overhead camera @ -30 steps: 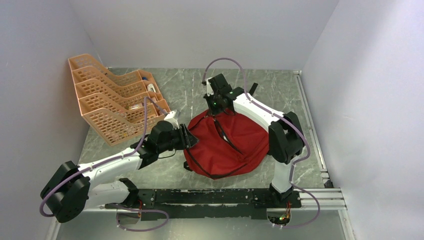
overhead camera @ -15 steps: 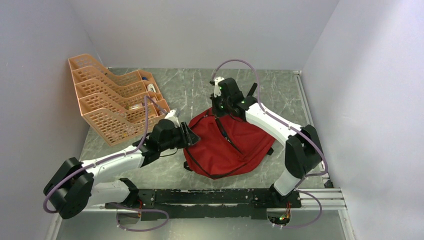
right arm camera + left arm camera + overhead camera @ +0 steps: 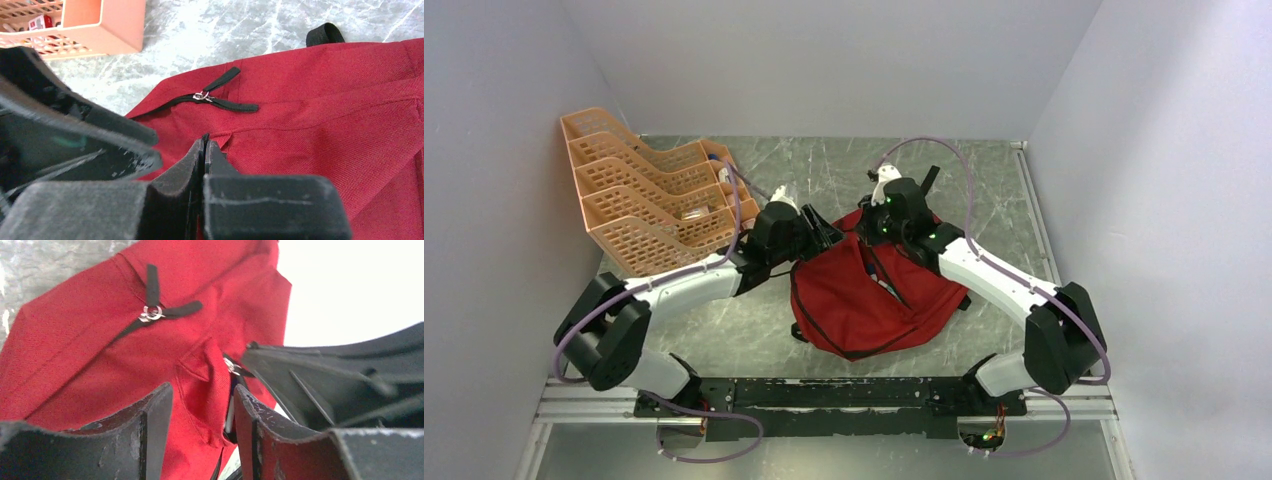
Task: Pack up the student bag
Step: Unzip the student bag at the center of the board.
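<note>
The student bag (image 3: 864, 300), a soft red backpack with black zippers, lies in the middle of the table. My left gripper (image 3: 829, 232) is at its far left edge. In the left wrist view that gripper (image 3: 204, 390) is open, with a fold of red fabric (image 3: 207, 375) standing between the fingers. My right gripper (image 3: 871, 222) is at the bag's far edge, facing the left one. Seen from the right wrist, it (image 3: 205, 142) is shut, and a thin black bit of the bag pokes out at the tips. A metal zipper pull (image 3: 202, 96) lies just beyond.
An orange plastic tray rack (image 3: 644, 200) stands at the back left, close to the left arm's forearm; its corner (image 3: 100, 25) shows in the right wrist view. A black strap loop (image 3: 325, 34) sticks out behind the bag. White walls enclose three sides.
The left arm swung from the bag's left side up to its far left edge, and its jaws widened. The right gripper shifted right and nearer, staying shut; the bag's top bunched with it.
</note>
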Robot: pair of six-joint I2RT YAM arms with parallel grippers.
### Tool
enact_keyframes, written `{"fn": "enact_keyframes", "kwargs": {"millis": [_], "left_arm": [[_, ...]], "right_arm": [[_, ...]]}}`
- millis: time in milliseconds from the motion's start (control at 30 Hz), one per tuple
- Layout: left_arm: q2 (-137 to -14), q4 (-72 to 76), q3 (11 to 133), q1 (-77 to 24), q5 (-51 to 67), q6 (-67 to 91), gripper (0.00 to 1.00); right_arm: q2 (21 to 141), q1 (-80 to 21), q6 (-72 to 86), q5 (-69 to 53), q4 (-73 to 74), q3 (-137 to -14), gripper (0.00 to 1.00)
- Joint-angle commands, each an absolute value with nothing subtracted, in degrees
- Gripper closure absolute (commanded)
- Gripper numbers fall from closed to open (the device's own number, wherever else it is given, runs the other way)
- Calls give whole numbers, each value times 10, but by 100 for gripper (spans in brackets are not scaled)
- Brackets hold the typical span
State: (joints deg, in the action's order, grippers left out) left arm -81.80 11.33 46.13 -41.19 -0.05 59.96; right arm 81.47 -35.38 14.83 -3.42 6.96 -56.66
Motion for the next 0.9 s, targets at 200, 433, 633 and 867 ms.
{"fn": "enact_keyframes", "kwargs": {"millis": [200, 433, 633, 867], "left_arm": [[-891, 193, 466, -361, 54, 695, 48], [-921, 207, 496, -359, 102, 748, 50], [-930, 217, 495, -360, 137, 804, 51], [-948, 237, 493, -362, 158, 833, 53]], "right_arm": [[782, -354, 182, -15, 24, -549, 100], [780, -354, 203, -31, 3, -528, 100], [774, -354, 205, -30, 3, -522, 100], [772, -355, 208, -38, -10, -517, 100]]}}
